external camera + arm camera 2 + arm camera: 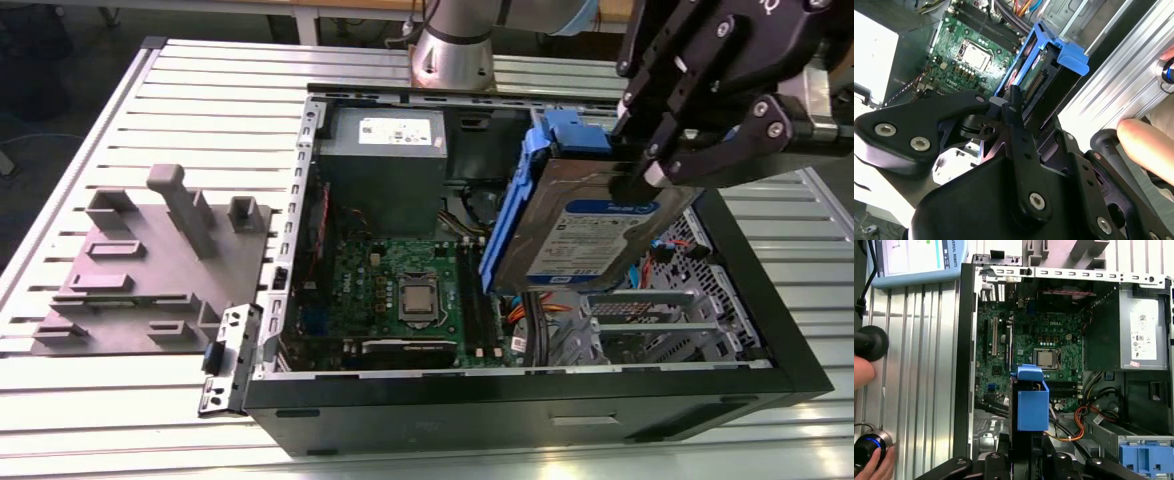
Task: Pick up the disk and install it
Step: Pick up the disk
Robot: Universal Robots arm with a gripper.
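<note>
I hold the disk (pixel 594 235), fingers (pixel 661 160) clamped on it, tilted over the open computer case (pixel 534 385) at the exterior view's right. Misaligned, it could snag the cables (pixel 1084 416) or strike the motherboard (pixel 400 290).

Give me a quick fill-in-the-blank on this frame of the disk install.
1. The gripper is clamped on the disk, whose side rails are ____ in colour.
2. The computer case lies with its side ____, so the motherboard shows.
3. In the exterior view, the grey fixture sits on the case's ____ side.
Missing words: blue; open; left.
</note>
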